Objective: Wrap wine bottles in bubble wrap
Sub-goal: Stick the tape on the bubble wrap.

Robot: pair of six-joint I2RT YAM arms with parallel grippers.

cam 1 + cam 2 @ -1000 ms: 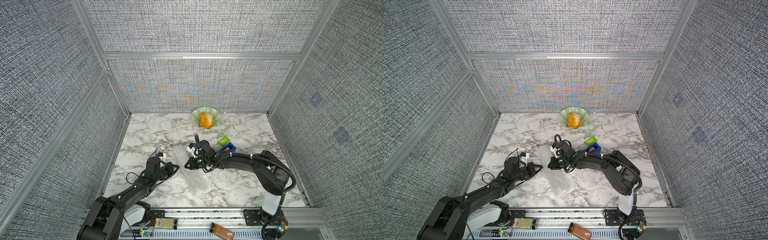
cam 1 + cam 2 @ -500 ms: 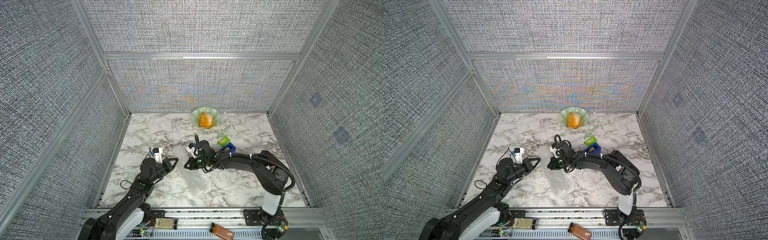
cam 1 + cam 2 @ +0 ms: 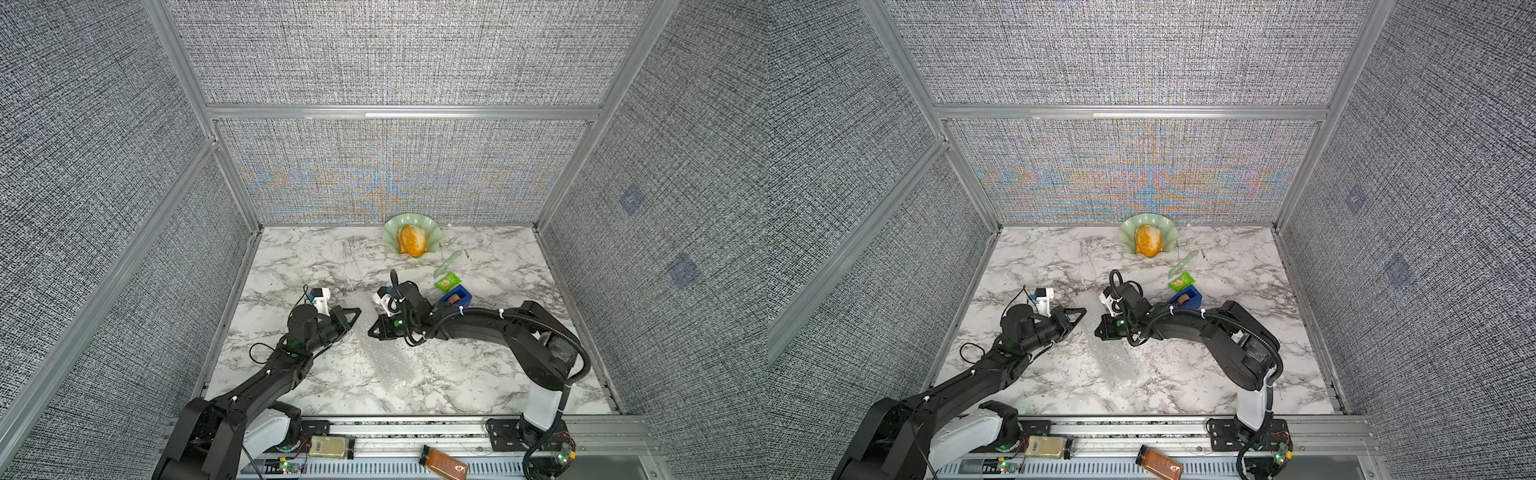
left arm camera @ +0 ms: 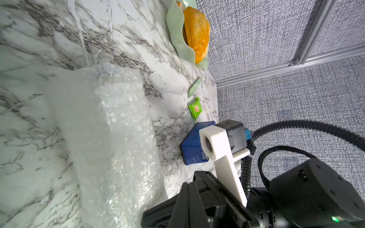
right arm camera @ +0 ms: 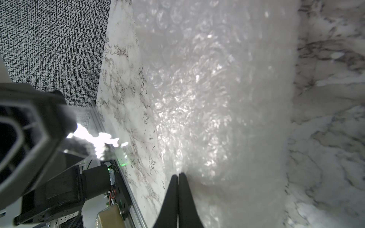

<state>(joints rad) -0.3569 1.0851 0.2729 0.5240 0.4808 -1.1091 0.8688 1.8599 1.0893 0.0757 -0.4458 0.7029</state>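
R gripper [image 5: 178,174]: jaws fully together, tips against edge of the translucent, bubbly plastic bubble wrap [image 3: 384,357], which lies as a long roll. Can't tell if film is pinched. L gripper [image 3: 357,310]: also closed, holds nothing, just across roll from R, contact unclear. Slim clear-glass wine bottle not visible, maybe inside roll. Best: get both tips low, push evenly so roll stays tight. R arm reaches low, L is raised, wrists rolled sideways.
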